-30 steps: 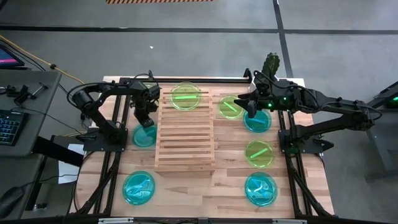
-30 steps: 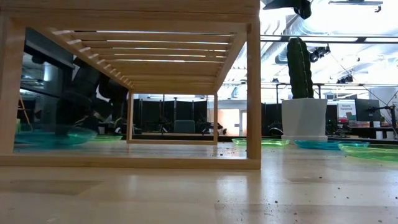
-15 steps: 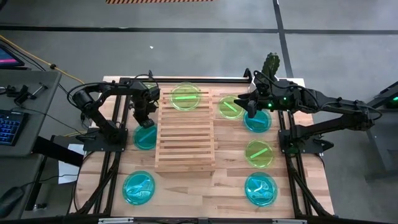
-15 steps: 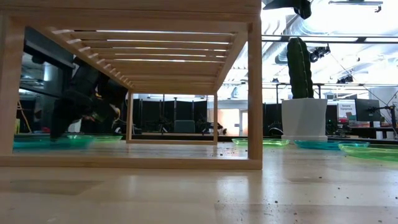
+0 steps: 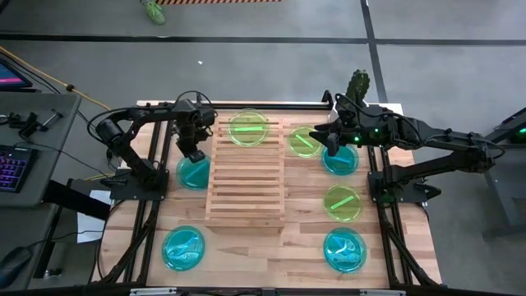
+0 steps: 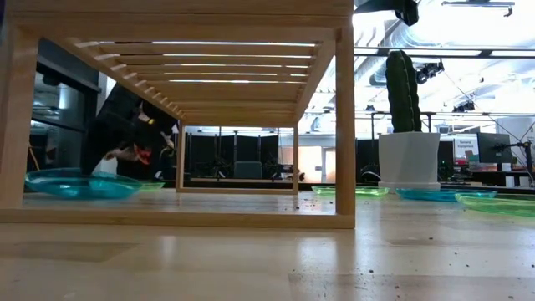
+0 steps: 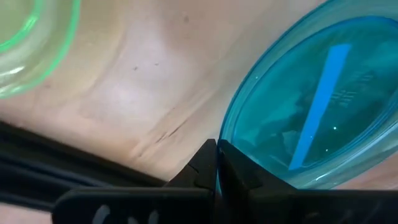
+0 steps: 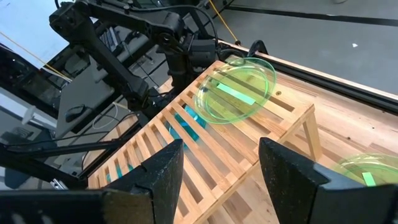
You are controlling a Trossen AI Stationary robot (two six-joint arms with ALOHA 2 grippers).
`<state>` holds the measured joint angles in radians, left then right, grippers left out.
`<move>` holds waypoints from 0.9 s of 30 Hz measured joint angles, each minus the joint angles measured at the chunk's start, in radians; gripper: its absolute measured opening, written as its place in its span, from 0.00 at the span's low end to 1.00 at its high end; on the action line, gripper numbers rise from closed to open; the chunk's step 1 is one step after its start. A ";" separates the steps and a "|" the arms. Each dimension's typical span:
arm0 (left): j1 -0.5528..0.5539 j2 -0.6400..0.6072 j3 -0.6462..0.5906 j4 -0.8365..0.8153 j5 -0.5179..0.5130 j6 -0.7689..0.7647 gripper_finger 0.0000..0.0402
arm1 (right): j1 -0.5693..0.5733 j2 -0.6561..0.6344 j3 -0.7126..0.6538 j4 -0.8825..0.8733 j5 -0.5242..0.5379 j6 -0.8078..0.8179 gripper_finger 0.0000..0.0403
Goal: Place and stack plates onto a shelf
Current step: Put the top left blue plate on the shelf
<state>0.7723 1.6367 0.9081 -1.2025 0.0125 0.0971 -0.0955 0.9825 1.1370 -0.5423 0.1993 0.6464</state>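
My left gripper (image 5: 194,154) is left of the shelf (image 5: 245,177), shut on a cyan plate (image 5: 194,173) that also shows in the low view (image 6: 79,185). One lime green plate (image 5: 246,129) lies on the far end of the shelf's slats. My right gripper (image 5: 329,136) hovers open near a green plate (image 5: 302,141) and a cyan plate (image 5: 340,159) that lie flat on the table right of the shelf. The right wrist view looks past the open fingers at the shelf (image 8: 249,146) and its green plate (image 8: 236,90). My left gripper pinches the cyan plate's rim (image 7: 227,133) between its two shut fingers (image 7: 200,167), at the plate's far edge. The fingers come from above, pointing down. The low view shows the plate slightly tilted and low over the table; whether its near side still rests there I cannot tell.
More plates lie flat on the plank table: green (image 5: 343,202) and cyan (image 5: 344,249) at the right, cyan (image 5: 182,247) at the near left. A cactus in a white pot (image 6: 409,125) stands at the far right corner. Most shelf slats are bare.
My left gripper has moved a little toward the table's far edge, and has shut on the cyan plate. The plate has shifted with it toward the far edge and slightly toward the shelf, and in the low view it now stands higher and looks tilted.
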 joint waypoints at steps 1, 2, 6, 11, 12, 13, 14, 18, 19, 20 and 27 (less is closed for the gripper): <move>0.000 0.000 0.003 -0.011 -0.007 0.000 0.00 | 0.000 0.000 0.000 0.000 0.000 -0.003 0.48; 0.000 0.000 0.004 -0.018 -0.014 -0.002 0.00 | 0.000 0.000 0.000 0.000 0.000 -0.011 0.48; 0.000 0.000 0.005 -0.043 -0.066 -0.033 0.00 | 0.000 0.000 0.000 0.000 -0.001 -0.022 0.48; 0.001 0.000 0.005 -0.055 -0.077 -0.043 0.00 | 0.000 0.000 0.000 0.000 0.000 -0.026 0.48; 0.001 0.000 0.005 -0.056 -0.077 -0.043 0.00 | 0.000 0.000 0.000 0.000 0.000 -0.026 0.48; 0.001 0.000 0.005 -0.058 -0.077 -0.043 0.00 | 0.000 0.000 0.000 0.000 0.000 -0.026 0.48; 0.001 0.000 0.005 -0.061 -0.077 -0.043 0.00 | 0.000 0.000 0.000 0.000 0.000 -0.026 0.48; 0.009 -0.001 0.006 -0.085 -0.077 -0.043 0.00 | 0.000 0.000 0.000 0.000 0.000 -0.026 0.48; 0.013 -0.001 0.006 -0.087 -0.077 -0.043 0.00 | 0.000 0.000 0.000 0.000 0.000 -0.026 0.48; 0.016 -0.001 0.006 -0.087 -0.077 -0.043 0.00 | 0.000 0.000 0.000 0.000 0.000 -0.026 0.48; 0.062 -0.063 0.006 -0.089 -0.076 -0.043 0.00 | 0.000 0.000 0.000 0.000 0.000 -0.029 0.48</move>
<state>0.8345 1.5738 0.9145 -1.2917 -0.0639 0.0539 -0.0956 0.9825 1.1370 -0.5423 0.1989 0.6169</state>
